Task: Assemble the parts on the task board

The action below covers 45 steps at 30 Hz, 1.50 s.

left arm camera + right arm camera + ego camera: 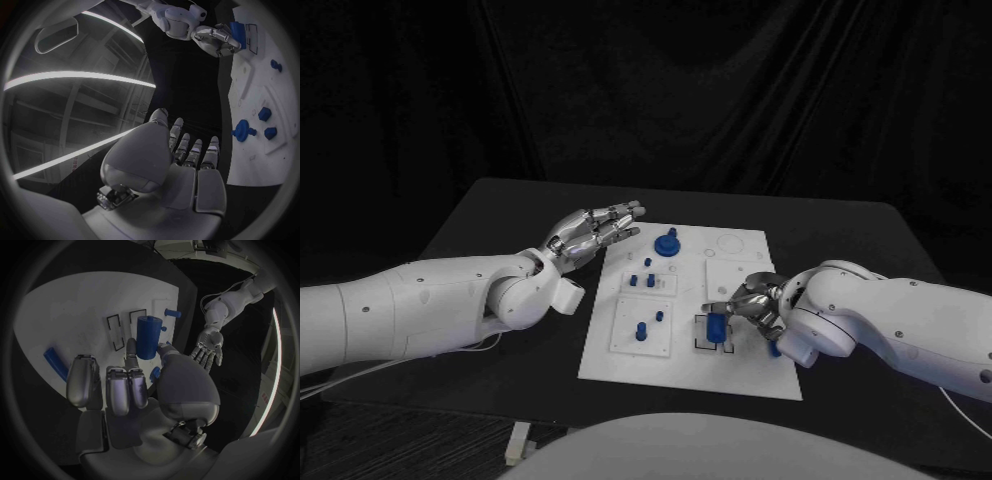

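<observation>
the blue cylinder (148, 336) stands upright on the task board (740, 375), in the near-right part of it, beside two black-outlined rectangular slots (114, 332). the right hand (750, 306) holds it, fingers (130, 351) and thumb narrowed around its lower body; the hold looks meant to keep it vertical so it can be seated in or lifted from its place on the board, though i cannot tell which. a loose blue bar (55, 363) lies flat on the board, near the cylinder on the side away from the small pegs. further up the board from the cylinder stand several small blue pegs (648, 282) and a larger blue knobbed part (668, 243) at the far edge. the left hand (594, 231) hovers just off the board's far-left corner, fingers straight, a little apart and holding nothing, probably waiting clear of the work. the board rests on the black bench (502, 215).
</observation>
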### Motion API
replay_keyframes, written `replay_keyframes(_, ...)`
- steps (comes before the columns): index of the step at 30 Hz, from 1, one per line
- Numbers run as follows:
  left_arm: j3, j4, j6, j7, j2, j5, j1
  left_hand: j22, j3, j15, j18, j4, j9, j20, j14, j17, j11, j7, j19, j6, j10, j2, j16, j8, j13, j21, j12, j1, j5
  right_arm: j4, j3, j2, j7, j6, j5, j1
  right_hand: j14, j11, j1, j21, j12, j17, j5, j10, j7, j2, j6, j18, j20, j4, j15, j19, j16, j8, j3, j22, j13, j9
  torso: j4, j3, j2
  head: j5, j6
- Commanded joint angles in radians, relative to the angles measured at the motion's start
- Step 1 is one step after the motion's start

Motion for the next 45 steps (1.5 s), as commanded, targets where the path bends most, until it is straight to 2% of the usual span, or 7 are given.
replay_keyframes(1, 0.001, 0.002, 0.013, 0.031, 0.002, 0.000, -0.001, 0.002, 0.002, 0.008, -0.020, -0.004, 0.000, 0.001, 0.000, 0.001, 0.007, 0.005, 0.006, -0.002, 0.001, 0.001, 0.007, 0.007, 0.001, 0.005, -0.003, 0.008, 0.004, -0.002, 0.000, 0.002, -0.017, -0.011, -0.036, -0.004, 0.103, 0.010, -0.013, -0.004, 0.004, 0.263, -0.025, 0.104, 0.001, -0.003, -0.007, 0.017, 0.004, -0.030, 0.008, -0.006, 0.003, -0.004, 0.022, 0.176, 0.263, -0.001, 0.0005, 0.0002, 0.000, 0.001, 0.000)
replay_keyframes(3, 0.001, 0.002, 0.013, 0.030, 0.002, 0.000, -0.001, 0.001, 0.003, 0.010, -0.021, -0.004, 0.000, 0.001, 0.001, 0.001, 0.006, 0.005, 0.006, -0.002, 0.001, 0.001, 0.007, 0.007, 0.001, 0.005, -0.004, 0.008, 0.004, -0.003, 0.000, 0.004, -0.018, -0.008, -0.042, -0.005, 0.103, 0.012, -0.020, -0.004, 0.004, 0.263, -0.065, 0.104, 0.003, -0.002, -0.011, 0.017, 0.006, -0.028, 0.009, -0.005, 0.003, -0.004, 0.014, 0.176, 0.263, -0.001, 0.0008, 0.0003, 0.000, -0.001, 0.000)
replay_keyframes(6, 0.001, 0.002, 0.013, 0.030, 0.002, 0.000, -0.002, 0.001, 0.003, 0.010, -0.021, -0.004, 0.000, 0.001, 0.001, 0.001, 0.006, 0.005, 0.006, -0.002, 0.001, 0.001, 0.007, 0.007, 0.001, 0.005, -0.004, 0.008, 0.004, -0.004, 0.000, 0.006, -0.018, -0.003, -0.047, -0.005, 0.103, 0.013, -0.022, -0.003, 0.004, 0.263, -0.082, 0.104, 0.003, -0.002, -0.011, 0.016, 0.007, -0.028, 0.010, -0.003, 0.003, -0.003, 0.010, 0.177, 0.263, 0.000, 0.0010, 0.0003, 0.000, -0.001, 0.000)
replay_keyframes(9, 0.001, 0.001, 0.014, 0.029, 0.003, 0.000, -0.002, 0.001, 0.003, 0.010, -0.021, -0.004, 0.000, 0.001, 0.001, 0.001, 0.006, 0.005, 0.006, -0.002, 0.001, 0.001, 0.007, 0.007, 0.001, 0.005, -0.004, 0.008, 0.004, -0.004, 0.000, 0.009, -0.019, 0.005, -0.055, -0.006, 0.103, 0.014, -0.025, -0.005, 0.004, 0.263, -0.141, 0.104, 0.005, -0.003, -0.015, 0.017, 0.008, -0.031, 0.012, -0.003, 0.003, -0.001, -0.003, 0.177, 0.263, 0.002, 0.0005, 0.0000, 0.000, -0.001, 0.000)
replay_keyframes(31, 0.001, 0.001, 0.018, 0.025, 0.003, 0.000, -0.002, 0.001, 0.003, 0.014, -0.021, -0.003, 0.000, 0.001, 0.001, 0.001, 0.006, 0.005, 0.006, 0.000, 0.001, 0.000, 0.009, 0.008, 0.001, 0.005, -0.004, 0.009, 0.004, -0.008, 0.000, 0.022, -0.023, 0.068, -0.097, -0.010, 0.103, 0.009, -0.042, -0.006, 0.004, 0.263, -0.260, 0.104, -0.001, 0.004, -0.013, 0.016, 0.004, -0.031, 0.007, 0.001, 0.003, 0.033, -0.049, 0.178, 0.263, 0.021, 0.0006, 0.0003, 0.000, 0.006, 0.000)
replay_keyframes(36, 0.001, 0.000, 0.019, 0.023, 0.003, 0.000, -0.002, 0.001, 0.003, 0.014, -0.021, -0.003, 0.000, 0.001, 0.001, 0.001, 0.006, 0.005, 0.006, 0.000, 0.001, 0.000, 0.009, 0.008, 0.001, 0.005, -0.004, 0.009, 0.004, -0.008, 0.000, 0.023, -0.024, 0.075, -0.110, -0.011, 0.103, 0.008, -0.059, -0.008, 0.004, 0.263, -0.307, 0.104, -0.002, 0.004, -0.016, 0.016, 0.004, -0.022, 0.006, 0.002, 0.003, 0.044, -0.070, 0.177, 0.263, 0.026, 0.0009, 0.0003, 0.000, 0.005, 0.000)
replay_keyframes(45, 0.001, 0.000, 0.022, 0.019, 0.004, 0.000, -0.003, 0.000, 0.003, 0.016, -0.022, -0.003, 0.001, 0.001, 0.002, 0.001, 0.006, 0.005, 0.006, 0.003, 0.001, 0.000, 0.010, 0.009, 0.001, 0.005, -0.004, 0.009, 0.004, -0.009, 0.000, 0.024, -0.024, 0.076, -0.122, -0.012, 0.103, 0.008, -0.091, -0.013, 0.004, 0.263, -0.436, 0.104, -0.002, 0.000, -0.026, 0.017, 0.003, 0.009, 0.006, 0.002, 0.003, 0.063, -0.112, 0.177, 0.263, 0.034, 0.0000, 0.0002, 0.000, 0.007, 0.000)
